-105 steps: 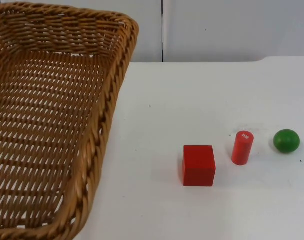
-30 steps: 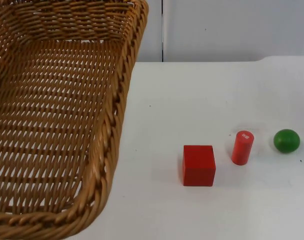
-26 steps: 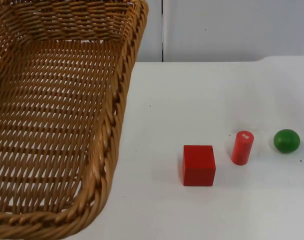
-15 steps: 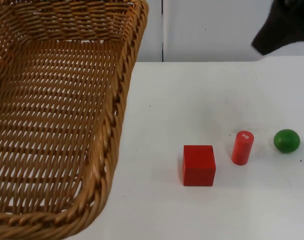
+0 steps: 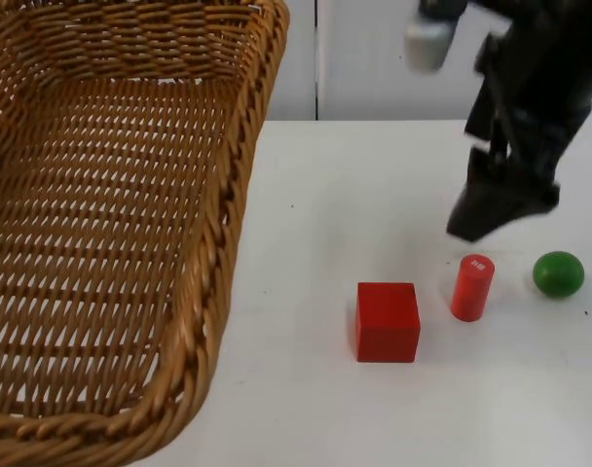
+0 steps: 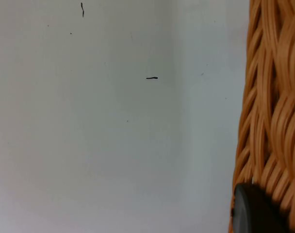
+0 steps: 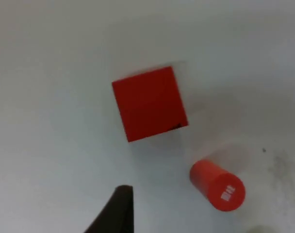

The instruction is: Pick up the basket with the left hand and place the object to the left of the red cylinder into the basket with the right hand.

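Observation:
The woven wicker basket (image 5: 228, 224) hangs raised over the table's left side. A fingertip (image 6: 256, 213) of my left gripper presses against its wall (image 6: 271, 121), holding it. On the white table stands a red cube (image 5: 387, 322), which also lies under the right wrist camera (image 7: 149, 103). To the cube's right stands a red cylinder (image 5: 472, 287) (image 7: 218, 185), and a green ball (image 5: 558, 273) lies further right. My right gripper (image 5: 486, 219) hovers just behind the cylinder, pointing down and left toward it.
The grey partition wall (image 5: 393, 58) closes off the table at the back. Bare table top (image 5: 306, 195) lies between the basket and the cube.
My right arm has swung in from the upper right and come down to just behind the red cylinder. The basket, cube, cylinder and ball stay where they were a second ago.

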Controlling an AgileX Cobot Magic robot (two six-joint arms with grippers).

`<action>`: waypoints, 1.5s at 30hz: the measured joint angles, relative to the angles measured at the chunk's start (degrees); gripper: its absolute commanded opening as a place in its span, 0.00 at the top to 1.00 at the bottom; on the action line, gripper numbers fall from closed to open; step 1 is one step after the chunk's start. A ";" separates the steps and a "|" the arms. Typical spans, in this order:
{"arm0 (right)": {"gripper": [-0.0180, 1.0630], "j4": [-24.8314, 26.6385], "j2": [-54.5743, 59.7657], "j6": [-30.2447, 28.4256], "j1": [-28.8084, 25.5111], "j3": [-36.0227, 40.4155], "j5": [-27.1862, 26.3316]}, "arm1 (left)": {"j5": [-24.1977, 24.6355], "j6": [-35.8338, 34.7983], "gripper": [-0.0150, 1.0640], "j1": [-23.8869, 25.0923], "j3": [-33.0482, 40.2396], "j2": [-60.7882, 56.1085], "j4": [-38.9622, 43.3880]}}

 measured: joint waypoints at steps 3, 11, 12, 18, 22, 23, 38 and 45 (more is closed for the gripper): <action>0.01 0.00 3.12 -3.10 1.14 0.00 -0.39 | 0.00 0.00 0.99 0.00 0.00 0.00 0.00; 0.01 1.31 10.01 -6.39 5.12 0.00 -7.64 | 0.00 0.00 0.99 0.00 0.00 0.00 0.00; 0.01 1.47 11.19 -6.75 5.41 0.00 -8.12 | 0.00 0.00 0.99 0.00 0.00 0.00 0.00; 0.01 1.71 15.97 -8.10 5.55 0.00 -10.22 | 0.00 0.00 0.99 0.00 0.00 0.00 0.00; 0.01 1.71 18.06 -9.20 5.55 -0.12 -11.58 | 0.00 0.00 0.99 0.00 0.00 0.00 0.00; 0.01 1.71 18.47 -9.34 5.55 -0.20 -11.90 | 0.00 0.00 0.99 0.00 0.00 0.00 0.00; 0.01 4.35 21.47 -10.42 5.55 -2.17 -13.72 | 0.00 0.00 0.99 0.00 0.00 0.00 0.00; 0.01 4.47 21.81 -10.54 5.55 -2.17 -14.36 | 0.00 0.00 0.99 0.00 0.00 0.00 0.00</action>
